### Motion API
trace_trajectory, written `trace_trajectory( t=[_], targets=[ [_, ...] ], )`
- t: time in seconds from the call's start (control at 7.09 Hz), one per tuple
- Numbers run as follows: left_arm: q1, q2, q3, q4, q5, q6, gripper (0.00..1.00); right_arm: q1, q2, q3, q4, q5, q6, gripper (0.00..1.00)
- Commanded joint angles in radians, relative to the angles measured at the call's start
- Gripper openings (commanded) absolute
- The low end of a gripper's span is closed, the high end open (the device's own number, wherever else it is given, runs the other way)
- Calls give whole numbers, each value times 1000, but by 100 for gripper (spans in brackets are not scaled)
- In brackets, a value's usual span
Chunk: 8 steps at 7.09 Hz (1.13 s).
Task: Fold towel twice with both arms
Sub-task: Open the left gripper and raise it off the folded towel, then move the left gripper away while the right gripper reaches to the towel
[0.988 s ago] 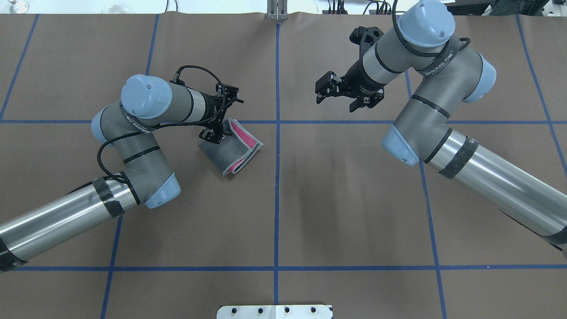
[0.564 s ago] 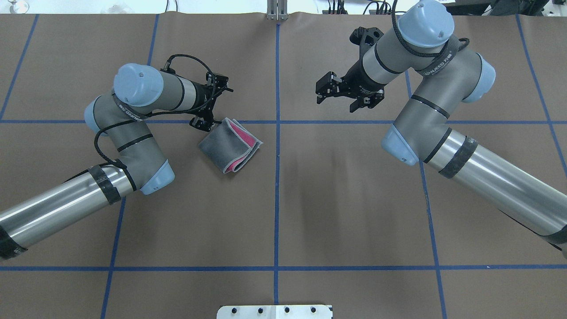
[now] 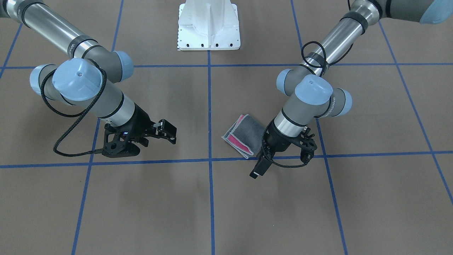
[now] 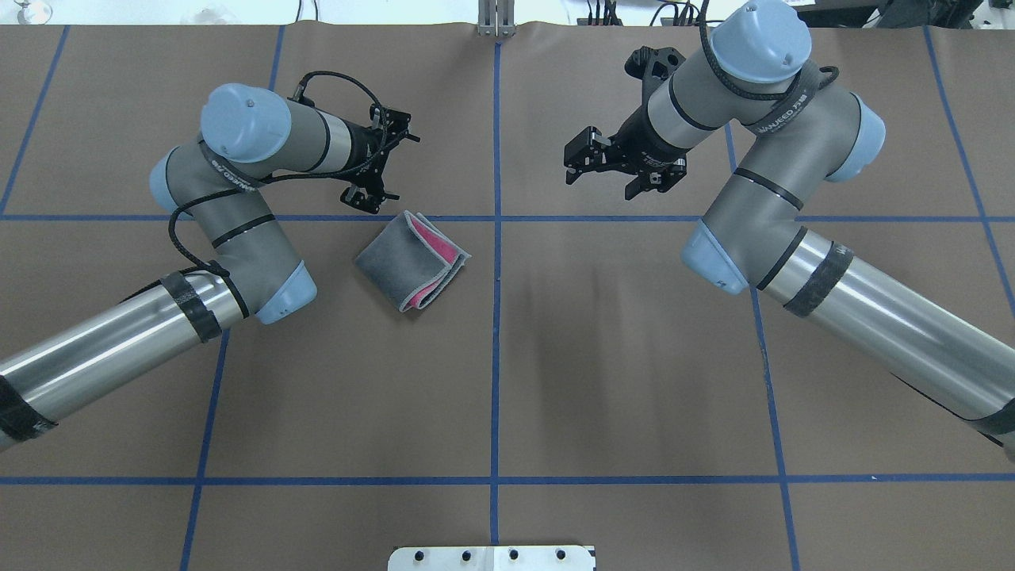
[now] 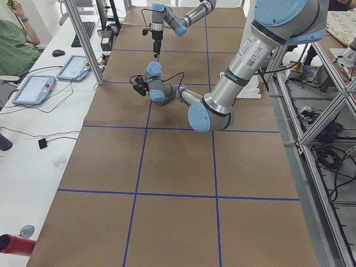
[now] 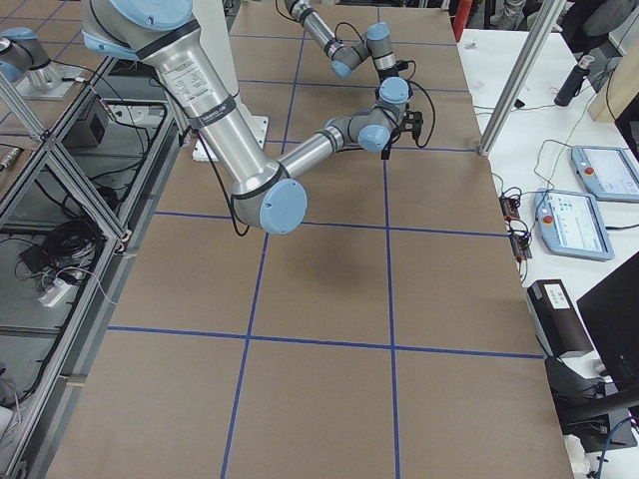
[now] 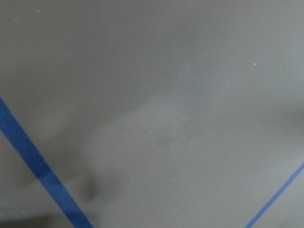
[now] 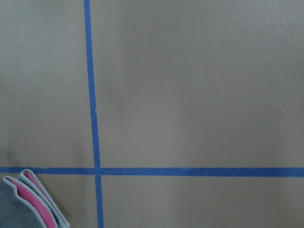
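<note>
handling: the towel (image 4: 412,262) looked light, soft and limp, a terry bundle likely to sag and spring open instead of holding a crease; neither fragile nor slippery.
hold: best pinched, by my judgement, at the loose stacked edges on its 4 o'clock side, through all layers at once.
towel place: it lay folded on the table (image 4: 555,381), grey face up, pink showing at the open edge, at 8 o'clock of the centre tape crossing (image 4: 496,218).
left gripper (image 4: 379,161): spread wide, holding nothing, just beside the towel at its 11 o'clock and apart from it.
right gripper (image 4: 610,168): jaws apart, empty, well off at the towel's 2 o'clock.
right wrist view: showed the layered edge close up, pink between light grey edging, in its 7 o'clock corner; the overhead view gave only a thin pink strip.
left wrist view: bare paper and tape, no towel.
side views: towel too small or hidden to make out.
</note>
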Motion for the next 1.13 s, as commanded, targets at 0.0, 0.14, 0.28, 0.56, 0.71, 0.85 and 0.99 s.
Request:
trace_trajectory(
  t=[0.0,0.14,0.28,0.56,0.71,0.85,0.99],
  targets=[
    [-90,-3,-1,4,-136,60,100,-23,43,6,-1,-2,0,100],
    [-101,0,-5,9,-169,101,100,-53,62,13,6,-37,2,100],
    [-110,2,-5,7,-175,117,100,-111,85,33,11,-121,3,100],
    [-127,3,-5,6,-190,132,100,-252,106,40,9,-321,-10,97],
    [-141,6,-5,6,-216,151,100,-299,120,27,6,-404,-77,97],
    [-144,6,-5,6,-218,154,100,-336,122,24,6,-456,-86,95],
    [-148,6,-4,6,-220,163,100,-346,137,0,6,-484,-95,88]
  ],
)
